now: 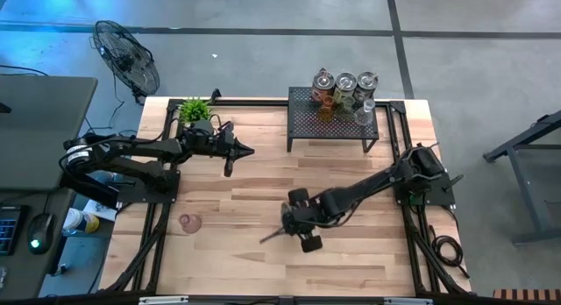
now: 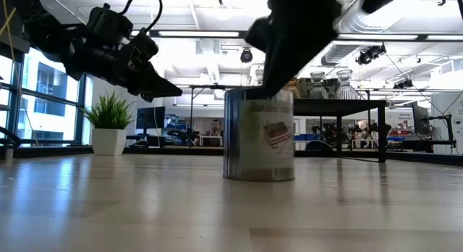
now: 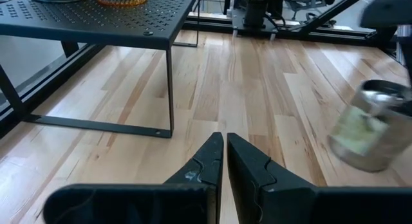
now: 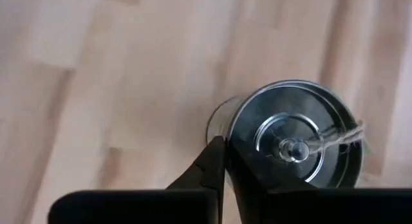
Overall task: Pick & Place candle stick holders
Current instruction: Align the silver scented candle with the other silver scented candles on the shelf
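Mid-bench (image 1: 368,252), toward the front edge: silvery holder (image 2: 260,136) upright, right hand (image 4: 223,161) clenched right at its rim, actual pinch on the rim impossible to tell. Near the back-left corner, beside the plant (image 1: 195,109): left hand (image 1: 241,150) clenched, empty, raised. At the back edge, atop the rack (image 1: 333,121): more holders (image 1: 344,88). Toward the front-left corner: pink holder (image 1: 189,222).

The left arm reaches from its base at the table's left side toward the middle, held well above the wood, its left gripper (image 1: 246,150) pointing rightward with the two fingers (image 3: 207,161) pressed together. The right arm stretches from the right side across to the table's centre, wrist bent downward, and the right gripper (image 4: 225,161) has its fingers closed, tips nearly meeting.
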Controlling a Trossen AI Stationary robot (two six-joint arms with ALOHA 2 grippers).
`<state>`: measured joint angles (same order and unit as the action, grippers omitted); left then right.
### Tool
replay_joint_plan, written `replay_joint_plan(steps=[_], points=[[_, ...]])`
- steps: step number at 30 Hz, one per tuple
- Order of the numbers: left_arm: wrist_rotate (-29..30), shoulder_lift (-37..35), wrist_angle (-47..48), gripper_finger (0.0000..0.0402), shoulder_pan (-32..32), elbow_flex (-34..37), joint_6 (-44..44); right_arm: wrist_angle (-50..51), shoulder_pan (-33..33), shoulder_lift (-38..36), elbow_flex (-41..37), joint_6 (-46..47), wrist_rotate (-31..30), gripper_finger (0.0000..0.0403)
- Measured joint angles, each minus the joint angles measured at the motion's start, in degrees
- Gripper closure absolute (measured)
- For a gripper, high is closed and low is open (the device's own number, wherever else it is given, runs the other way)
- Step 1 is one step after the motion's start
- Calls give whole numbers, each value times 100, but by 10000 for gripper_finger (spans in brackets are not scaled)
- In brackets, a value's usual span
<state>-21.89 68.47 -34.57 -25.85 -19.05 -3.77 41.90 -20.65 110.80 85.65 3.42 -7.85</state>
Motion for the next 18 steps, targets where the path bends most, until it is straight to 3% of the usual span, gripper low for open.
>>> replay_joint_plan(steps=[18], points=[[13, 0, 31, 383, 0, 0, -46, 96, 1236, -345, -46, 715, 513, 396]])
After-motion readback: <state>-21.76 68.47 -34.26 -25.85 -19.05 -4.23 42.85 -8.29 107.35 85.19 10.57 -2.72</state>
